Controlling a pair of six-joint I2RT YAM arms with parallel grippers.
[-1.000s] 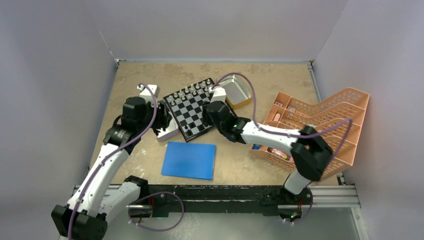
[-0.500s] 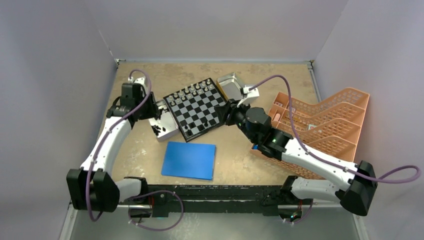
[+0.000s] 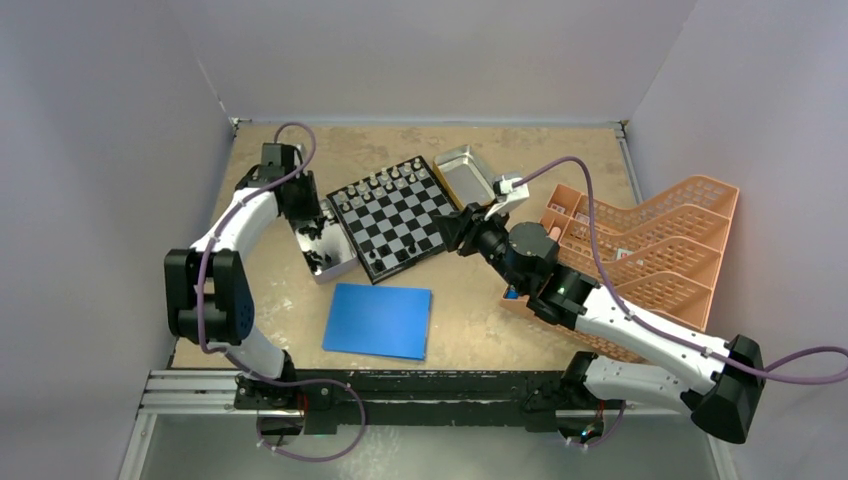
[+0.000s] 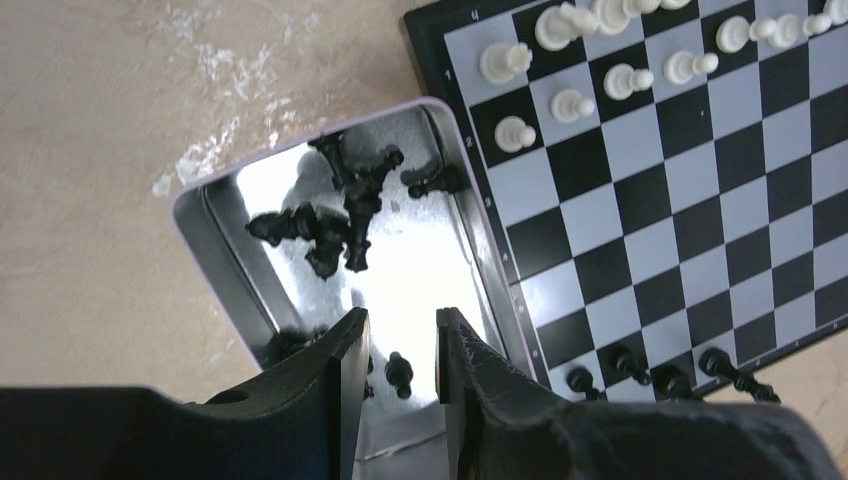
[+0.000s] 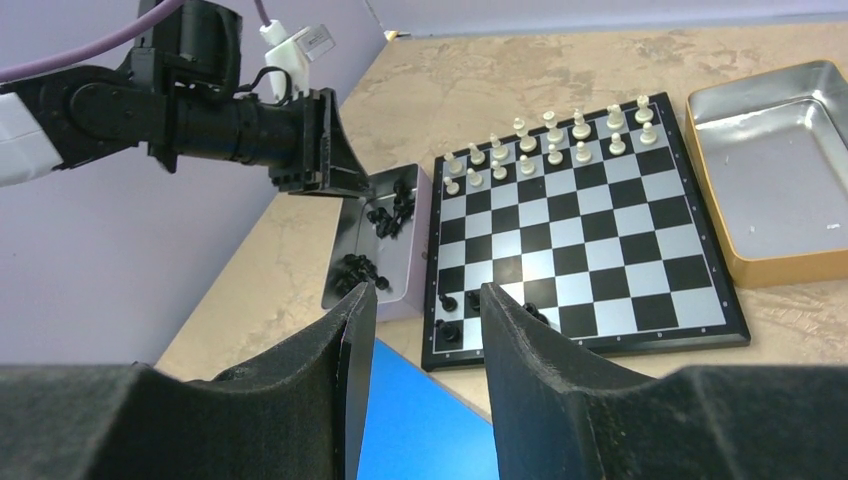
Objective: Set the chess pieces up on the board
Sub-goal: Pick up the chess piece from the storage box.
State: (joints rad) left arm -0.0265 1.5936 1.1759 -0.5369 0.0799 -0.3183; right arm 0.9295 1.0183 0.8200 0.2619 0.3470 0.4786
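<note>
Set-up of the board (image 3: 390, 215), partly done. The white pieces (image 5: 548, 138) stand in two rows along the board's far edge. A few black pieces (image 4: 655, 374) stand along its near edge. The remaining black pieces lie loose in a metal tray (image 4: 205, 235) just beside the board's left edge.

The left gripper (image 4: 402, 320) hangs over that tray. Its fingers (image 4: 345, 350) are narrowly parted, and one black piece shows in the gap between them, touching neither finger. The right gripper (image 5: 428, 295) is above the board's near edge. Its jaws are apart and hold nothing.

A second tray (image 5: 770, 180), metal with a gold-coloured outer wall, lies just beside the board's right edge. A blue sheet (image 3: 378, 320) lies on the table near the board's near side. An orange basket (image 3: 650, 250) stands well apart to the board's right.
</note>
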